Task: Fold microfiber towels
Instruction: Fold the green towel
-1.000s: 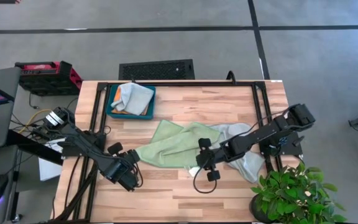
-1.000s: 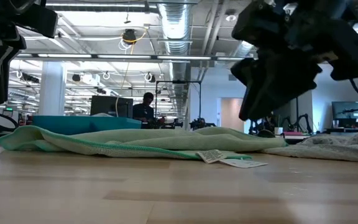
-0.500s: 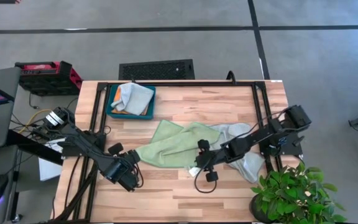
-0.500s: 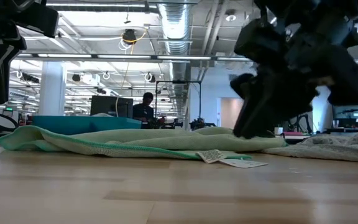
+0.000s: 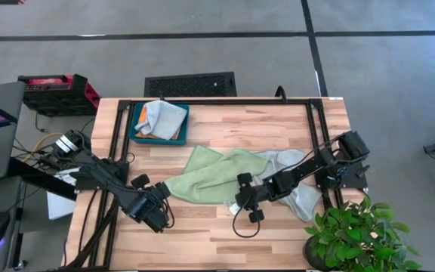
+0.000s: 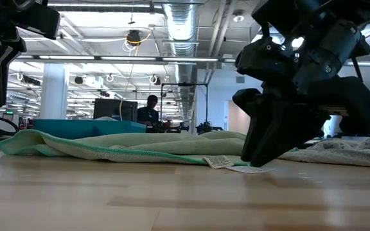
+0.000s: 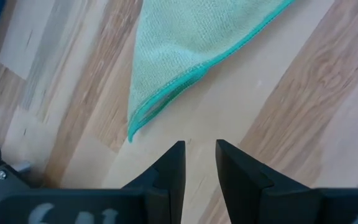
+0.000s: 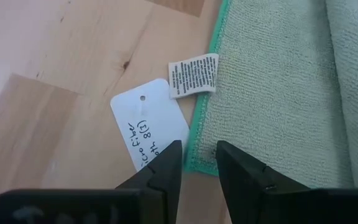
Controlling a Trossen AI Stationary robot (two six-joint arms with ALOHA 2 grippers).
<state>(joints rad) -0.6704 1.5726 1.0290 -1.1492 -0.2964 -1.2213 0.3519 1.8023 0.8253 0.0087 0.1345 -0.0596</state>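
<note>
**A:** So where are you at?

**B:** You're setting up the first grab. Your right gripper [image 8: 194,163], jaws narrowly parted and empty, sits over the light green towel [image 5: 206,175]'s hem beside its white tag [image 8: 151,132]. Left gripper [image 7: 199,163], same narrow gap, waits by the opposite corner.

**A:** Obstacles?

**B:** A grey towel [image 5: 302,198] lies partly under your right arm; the teal tray [image 5: 135,125] sits well apart.

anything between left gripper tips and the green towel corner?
Nothing: in the left wrist view, only bare wood separates the left gripper from the light green towel corner.

Handwritten "Micro Fiber" on white paper tag [image 8: 151,127]; care label's [image 8: 193,75] print unreadable.
</note>
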